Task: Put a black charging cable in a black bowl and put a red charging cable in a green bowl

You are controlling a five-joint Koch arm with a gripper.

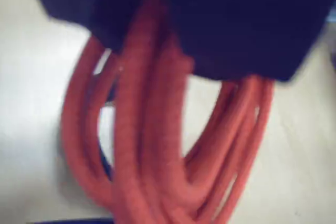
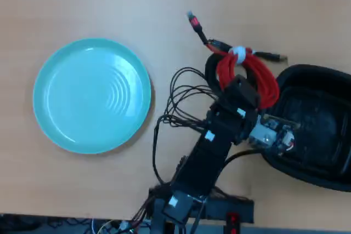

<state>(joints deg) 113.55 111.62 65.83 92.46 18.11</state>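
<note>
Light wooden desk [image 2: 109, 4] carries the green bowl [image 2: 92, 96] at overhead-view left, empty and well apart from my end effector [image 2: 241, 89], which is clenched on the red charging cable [image 2: 253, 75] beside the black bowl [image 2: 315, 127]. In the wrist view the red loops hang below my jaws. I should lift until the loose tail clears the desk, travel left, and release over the bowl's centre.
</note>
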